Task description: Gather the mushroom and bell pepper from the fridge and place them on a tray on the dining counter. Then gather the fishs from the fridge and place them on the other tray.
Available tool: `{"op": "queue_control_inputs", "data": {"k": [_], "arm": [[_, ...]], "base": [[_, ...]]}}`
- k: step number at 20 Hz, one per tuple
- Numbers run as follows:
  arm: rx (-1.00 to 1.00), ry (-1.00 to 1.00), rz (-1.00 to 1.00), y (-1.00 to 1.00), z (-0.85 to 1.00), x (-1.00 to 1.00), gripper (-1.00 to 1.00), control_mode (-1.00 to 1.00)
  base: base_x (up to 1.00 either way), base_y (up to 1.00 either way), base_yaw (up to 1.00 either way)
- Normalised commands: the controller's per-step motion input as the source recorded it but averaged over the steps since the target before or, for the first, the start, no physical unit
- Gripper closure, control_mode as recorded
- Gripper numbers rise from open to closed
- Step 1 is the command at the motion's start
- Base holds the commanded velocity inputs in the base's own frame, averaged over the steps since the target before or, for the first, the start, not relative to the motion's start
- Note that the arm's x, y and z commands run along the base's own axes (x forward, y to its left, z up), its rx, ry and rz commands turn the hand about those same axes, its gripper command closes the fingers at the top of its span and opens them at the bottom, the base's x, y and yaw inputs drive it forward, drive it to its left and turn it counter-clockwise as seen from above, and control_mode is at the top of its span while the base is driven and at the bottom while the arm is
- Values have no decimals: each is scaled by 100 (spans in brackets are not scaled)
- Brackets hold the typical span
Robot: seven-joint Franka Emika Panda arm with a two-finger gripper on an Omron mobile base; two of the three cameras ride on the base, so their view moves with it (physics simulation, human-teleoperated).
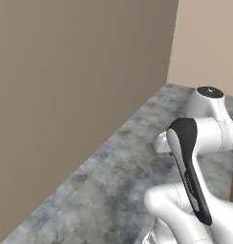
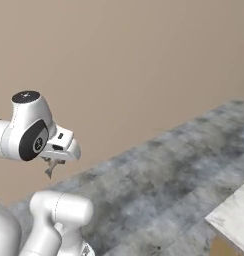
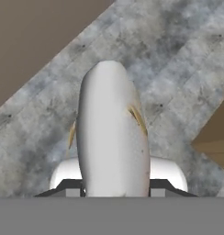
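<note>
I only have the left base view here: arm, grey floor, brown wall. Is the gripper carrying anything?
Observer: Yes. In the hand view a silvery fish sits clamped between the gripper's fingers.
Operator: Does it show from the other side?
Observer: In the right base view its tail hangs below the hand.
Operator: Any counter nearby?
Observer: A white marbled counter corner sits at the lower right of the right base view, apart from the fish.

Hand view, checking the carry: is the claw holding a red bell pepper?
No, the claw is clamped on a slim silvery-grey fish with yellowish fins, above the grey floor.
</note>
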Motion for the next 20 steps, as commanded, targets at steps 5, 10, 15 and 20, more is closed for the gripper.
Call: {"op": "queue_control_inputs", "data": {"k": [5, 10, 15, 20], "arm": [[0, 0, 0, 0, 0, 0, 100, 100], [0, 0, 0, 0, 0, 0, 100, 100], [0, 0, 0, 0, 0, 0, 100, 100], [0, 0, 0, 0, 0, 0, 100, 100]], "base": [[53, 67, -73], [90, 57, -58], [100, 15, -29], [100, 0, -8]]}}
